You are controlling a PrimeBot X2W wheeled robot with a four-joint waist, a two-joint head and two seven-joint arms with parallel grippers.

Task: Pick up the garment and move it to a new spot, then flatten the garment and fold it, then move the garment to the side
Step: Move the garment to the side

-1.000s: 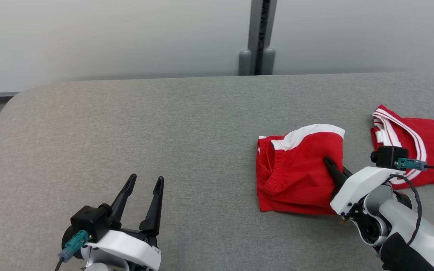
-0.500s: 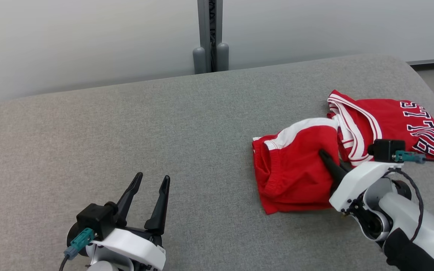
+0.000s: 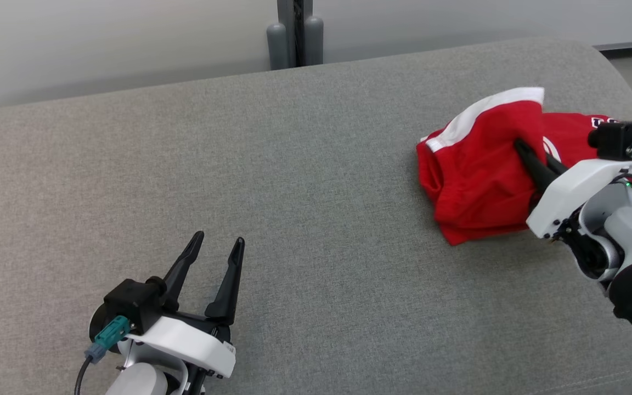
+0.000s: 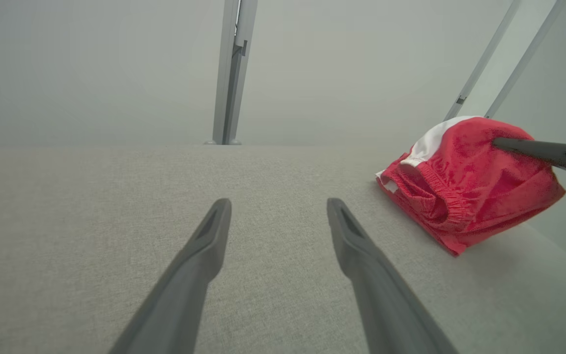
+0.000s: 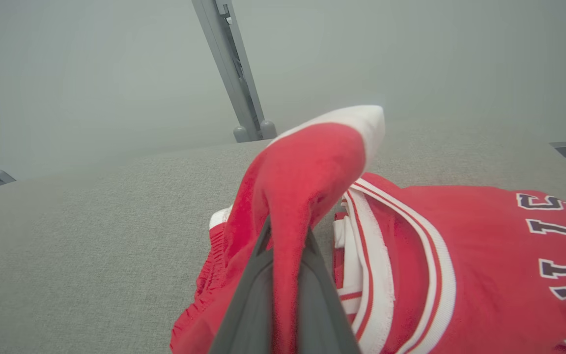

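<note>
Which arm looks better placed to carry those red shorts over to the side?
The right arm. The right gripper is shut on a fold of the red shorts, part of them raised off the grey surface. The left gripper is open and far off, bare surface between it and them.

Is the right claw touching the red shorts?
Touching. In the right wrist view, the right claw is shut on a fold of the red shorts, with cloth pinched between its fingers.
</note>
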